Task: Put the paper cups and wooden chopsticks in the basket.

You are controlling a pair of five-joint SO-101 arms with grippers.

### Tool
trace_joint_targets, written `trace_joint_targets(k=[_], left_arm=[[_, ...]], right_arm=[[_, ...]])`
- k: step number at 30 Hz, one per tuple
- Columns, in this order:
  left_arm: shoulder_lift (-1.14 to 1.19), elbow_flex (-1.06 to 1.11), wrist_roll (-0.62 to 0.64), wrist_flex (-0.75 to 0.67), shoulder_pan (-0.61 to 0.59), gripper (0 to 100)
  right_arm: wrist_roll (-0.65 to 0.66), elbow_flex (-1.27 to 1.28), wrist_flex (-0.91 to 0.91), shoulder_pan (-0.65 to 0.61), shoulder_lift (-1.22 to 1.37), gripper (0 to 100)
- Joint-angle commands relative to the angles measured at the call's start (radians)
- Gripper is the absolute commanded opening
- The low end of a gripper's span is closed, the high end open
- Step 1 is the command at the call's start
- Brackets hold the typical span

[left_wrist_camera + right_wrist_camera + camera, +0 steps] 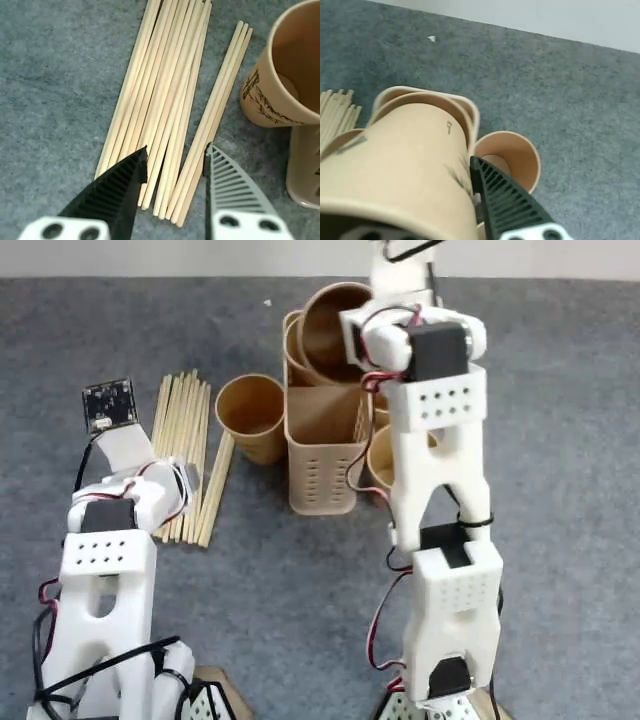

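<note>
Straddles near ends of chopsticks [165, 115] with left gripper [176, 150] spread, sticks flat beside basket [320, 480], long axis near-to-far; clamps cup [405, 165] mouth-up over basket's far end with right gripper [437, 190].

From my end the whole tabletop is covered in a speckled grey mat [560, 440], kinda like felt or low carpet. Along the far edge there's a plain pale wall [150, 258]. One tiny white scrap [268, 303] sits on the mat just short of that far edge. Down at the near edge I can see a tan board corner [222, 690] on the mat.
</note>
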Motion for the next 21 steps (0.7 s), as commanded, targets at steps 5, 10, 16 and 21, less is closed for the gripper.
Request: trace_joint_targets(k=[5, 10, 16, 21], left_arm=[[-0.028, -0.004, -0.012, -0.023, 0.016, 20], [-0.028, -0.004, -0.012, -0.023, 0.016, 20], [-0.028, -0.004, -0.012, -0.023, 0.016, 20], [-0.028, -0.004, -0.012, -0.023, 0.016, 20]], right_arm=[[0.075, -0.033, 0.007, -0.013, -0.008, 9.2], [0.078, -0.033, -0.002, -0.044, -0.008, 26.4], [0.074, -0.036, -0.101, -0.038, -0.013, 29.5], [0.074, -0.033, -0.219, -0.061, -0.007, 29.5]])
